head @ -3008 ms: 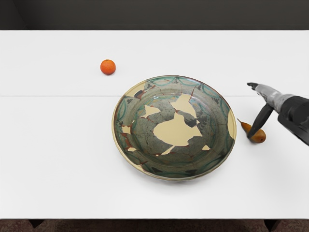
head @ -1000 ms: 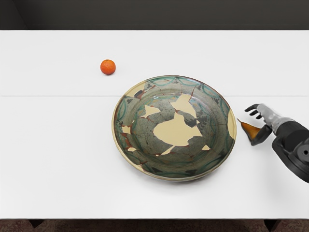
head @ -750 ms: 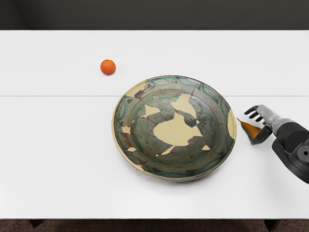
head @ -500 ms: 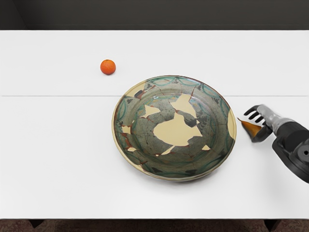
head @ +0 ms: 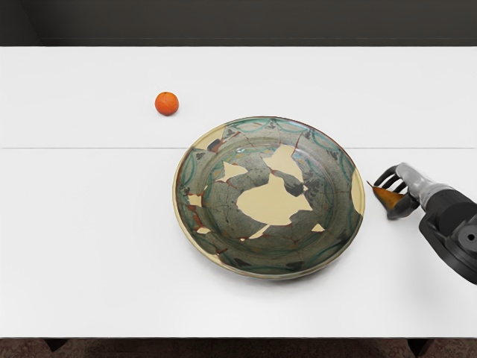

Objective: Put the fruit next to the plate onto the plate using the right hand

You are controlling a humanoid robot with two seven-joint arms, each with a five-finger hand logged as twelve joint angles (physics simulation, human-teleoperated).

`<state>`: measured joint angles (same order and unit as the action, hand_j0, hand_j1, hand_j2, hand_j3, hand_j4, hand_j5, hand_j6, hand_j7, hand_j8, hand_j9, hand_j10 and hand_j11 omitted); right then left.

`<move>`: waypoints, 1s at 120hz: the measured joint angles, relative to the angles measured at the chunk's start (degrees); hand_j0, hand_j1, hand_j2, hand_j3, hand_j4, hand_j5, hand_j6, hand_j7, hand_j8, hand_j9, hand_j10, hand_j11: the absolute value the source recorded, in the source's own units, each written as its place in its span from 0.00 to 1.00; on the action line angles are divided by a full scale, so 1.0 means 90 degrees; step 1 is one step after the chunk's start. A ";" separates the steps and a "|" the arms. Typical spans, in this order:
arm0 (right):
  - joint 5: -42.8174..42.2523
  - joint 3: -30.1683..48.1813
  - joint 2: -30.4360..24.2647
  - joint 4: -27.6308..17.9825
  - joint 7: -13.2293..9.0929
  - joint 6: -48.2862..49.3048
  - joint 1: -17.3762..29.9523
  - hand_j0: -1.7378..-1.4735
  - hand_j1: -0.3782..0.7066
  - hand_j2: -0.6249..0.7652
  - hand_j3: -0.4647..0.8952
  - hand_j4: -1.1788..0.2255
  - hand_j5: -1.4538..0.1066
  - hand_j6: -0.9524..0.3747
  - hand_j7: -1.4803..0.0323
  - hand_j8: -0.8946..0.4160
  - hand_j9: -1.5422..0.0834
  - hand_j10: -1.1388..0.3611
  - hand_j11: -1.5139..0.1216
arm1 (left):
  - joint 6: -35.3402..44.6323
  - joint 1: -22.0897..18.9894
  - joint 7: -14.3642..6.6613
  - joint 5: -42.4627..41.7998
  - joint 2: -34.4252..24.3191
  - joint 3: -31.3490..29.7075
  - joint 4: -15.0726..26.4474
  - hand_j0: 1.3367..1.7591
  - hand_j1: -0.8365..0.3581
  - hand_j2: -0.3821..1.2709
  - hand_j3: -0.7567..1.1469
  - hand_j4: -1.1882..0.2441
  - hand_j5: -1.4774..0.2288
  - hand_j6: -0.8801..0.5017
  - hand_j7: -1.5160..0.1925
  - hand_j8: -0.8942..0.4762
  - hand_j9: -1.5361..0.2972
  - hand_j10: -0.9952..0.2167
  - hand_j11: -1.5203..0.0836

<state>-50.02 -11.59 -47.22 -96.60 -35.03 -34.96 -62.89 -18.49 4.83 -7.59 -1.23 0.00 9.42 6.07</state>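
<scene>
A large green and cream patterned plate (head: 201,160) lies in the middle of the white table. Just right of its rim lies a small orange-brown pear (head: 384,196) with its stem end toward the plate. My right hand (head: 396,195) comes in from the right edge and has its dark fingers (head: 389,177) curled over the pear, thumb beneath it. Most of the pear is hidden by the hand. A small orange (head: 167,103) sits apart on the table at the upper left of the plate.
The white table (head: 89,246) runs across the whole view, with its front edge near the bottom and a dark wall behind. A thin seam crosses the tabletop behind the plate.
The right hand has come down onto the pear and its fingers have curled around it. The pear's visible part has shifted slightly. Plate and orange have not moved.
</scene>
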 joint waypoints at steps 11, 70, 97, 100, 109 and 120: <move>-0.0009 0.0000 0.0001 0.0001 0.0001 -0.0001 0.0004 0.31 0.57 0.49 0.34 0.46 0.49 0.43 0.52 0.32 0.52 0.40 0.50 | -0.0001 0.0000 0.0001 0.0000 0.0000 0.0000 0.0000 0.76 0.99 0.23 0.40 0.83 0.87 0.64 0.89 0.65 0.84 0.82 0.95; -0.0047 0.0000 0.0003 -0.0006 -0.0002 0.0006 0.0020 0.31 0.61 0.54 0.34 0.40 0.42 0.46 0.45 0.35 0.45 0.38 0.43 | -0.0001 0.0000 0.0001 0.0000 0.0000 0.0001 0.0000 0.76 0.99 0.23 0.40 0.83 0.87 0.64 0.89 0.65 0.84 0.82 0.95; -0.0051 0.0000 0.0002 -0.0015 -0.0006 0.0009 0.0024 0.32 0.62 0.55 0.34 0.38 0.39 0.49 0.42 0.38 0.43 0.39 0.41 | -0.0002 0.0000 0.0001 0.0000 0.0000 0.0008 0.0000 0.76 0.99 0.23 0.40 0.83 0.87 0.64 0.89 0.65 0.84 0.82 0.95; -0.0051 0.0001 0.0000 -0.0016 -0.0006 0.0011 0.0024 0.32 0.62 0.56 0.34 0.38 0.39 0.49 0.42 0.38 0.42 0.39 0.40 | -0.0002 0.0000 0.0000 0.0000 0.0000 0.0009 0.0000 0.76 0.99 0.23 0.40 0.83 0.87 0.64 0.89 0.65 0.84 0.82 0.95; -0.0050 0.0001 -0.0003 -0.0018 -0.0004 0.0016 0.0024 0.32 0.63 0.56 0.34 0.37 0.37 0.50 0.41 0.39 0.41 0.40 0.39 | -0.0001 0.0000 -0.0001 0.0000 0.0000 0.0009 0.0000 0.76 0.99 0.23 0.40 0.83 0.87 0.64 0.89 0.65 0.84 0.82 0.95; -0.0046 0.0001 -0.0014 -0.0021 -0.0004 0.0022 0.0025 0.32 0.64 0.57 0.34 0.37 0.36 0.51 0.40 0.40 0.40 0.41 0.38 | 0.0001 0.0000 0.0000 0.0000 0.0000 0.0009 0.0000 0.76 0.99 0.23 0.40 0.83 0.87 0.64 0.89 0.65 0.84 0.82 0.95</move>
<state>-50.43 -11.58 -47.34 -96.79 -35.07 -34.76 -62.67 -18.48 4.83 -7.58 -1.23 0.00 9.50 6.07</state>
